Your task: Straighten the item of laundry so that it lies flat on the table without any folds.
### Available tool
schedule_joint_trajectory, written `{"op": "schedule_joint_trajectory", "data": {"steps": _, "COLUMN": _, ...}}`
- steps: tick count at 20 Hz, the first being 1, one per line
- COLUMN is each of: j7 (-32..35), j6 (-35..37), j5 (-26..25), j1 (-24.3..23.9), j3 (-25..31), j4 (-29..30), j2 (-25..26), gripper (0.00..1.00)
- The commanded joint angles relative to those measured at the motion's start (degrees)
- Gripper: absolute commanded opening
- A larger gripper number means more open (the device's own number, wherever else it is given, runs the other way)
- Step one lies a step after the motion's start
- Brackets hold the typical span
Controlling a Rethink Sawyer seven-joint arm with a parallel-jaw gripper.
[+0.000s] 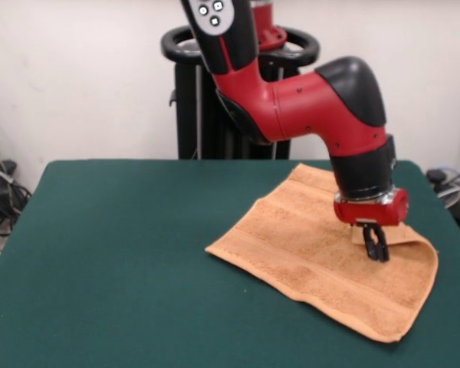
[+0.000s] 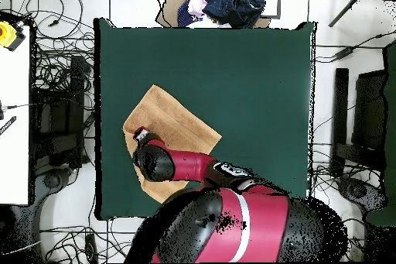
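Observation:
The light orange-tan towel (image 1: 322, 264) lies on the right part of the dark green table (image 1: 123, 253), turned at an angle. Its right edge is folded over, with a small flap raised beside the gripper. My gripper (image 1: 376, 247) points down at a slant onto that fold near the towel's right side, and its dark fingers are pressed together on the cloth. In the overhead view the towel (image 2: 176, 124) lies at the table's (image 2: 247, 83) lower left. My arm covers part of the towel and hides the gripper tips there.
The black pedestal (image 1: 215, 115) stands behind the table's far edge. In the overhead view a pile of dark blue clothes (image 2: 232, 1) lies beyond the table's top edge. Cables (image 2: 54, 67) and equipment surround the table on the floor.

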Motion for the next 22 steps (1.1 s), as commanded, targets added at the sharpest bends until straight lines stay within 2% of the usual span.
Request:
{"op": "schedule_joint_trajectory", "data": {"steps": 1, "j7": 5.13, "j6": 7.14, "j5": -2.86, "j1": 0.3, "j3": -0.38, "j4": 7.28, "j2": 12.16, "gripper": 0.0}}
{"op": "schedule_joint_trajectory", "data": {"steps": 22, "j7": 3.23, "j6": 16.47, "j5": -2.17, "j1": -3.45, "j3": 4.07, "j4": 12.02, "j2": 8.92, "gripper": 0.0}}
